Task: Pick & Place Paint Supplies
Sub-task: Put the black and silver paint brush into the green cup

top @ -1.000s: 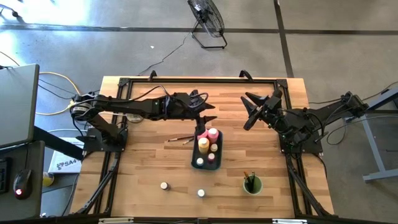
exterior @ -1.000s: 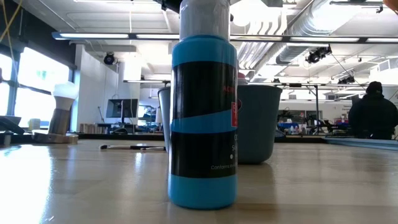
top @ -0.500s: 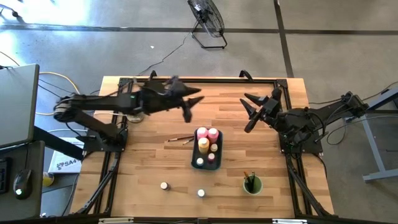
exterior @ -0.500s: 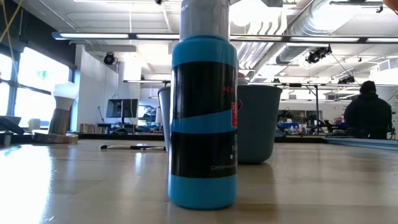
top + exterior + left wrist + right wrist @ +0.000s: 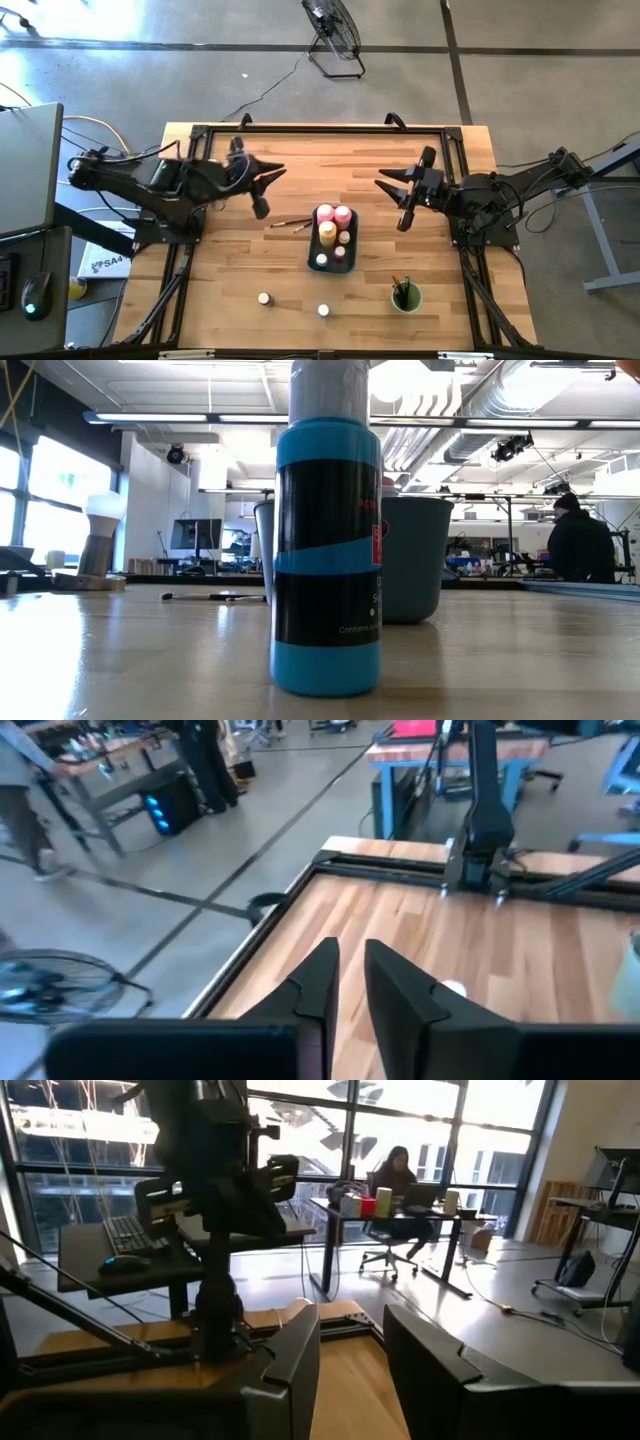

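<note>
With both pincers empty, the left pincer [image 5: 262, 190] nearly closed and the right pincer [image 5: 395, 200] part-open, next approach the loose paintbrush [image 5: 290, 223] just beside the tray [image 5: 312, 262] low and level.

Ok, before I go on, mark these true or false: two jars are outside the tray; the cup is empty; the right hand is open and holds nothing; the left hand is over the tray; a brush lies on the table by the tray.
1. Two jars stand outside the tray. True.
2. The cup is empty. False: brushes stand in it.
3. The right hand is open and holds nothing. True.
4. The left hand is over the tray. False: it hangs over bare table, well to the tray's left.
5. A brush lies on the table by the tray. True.
</note>
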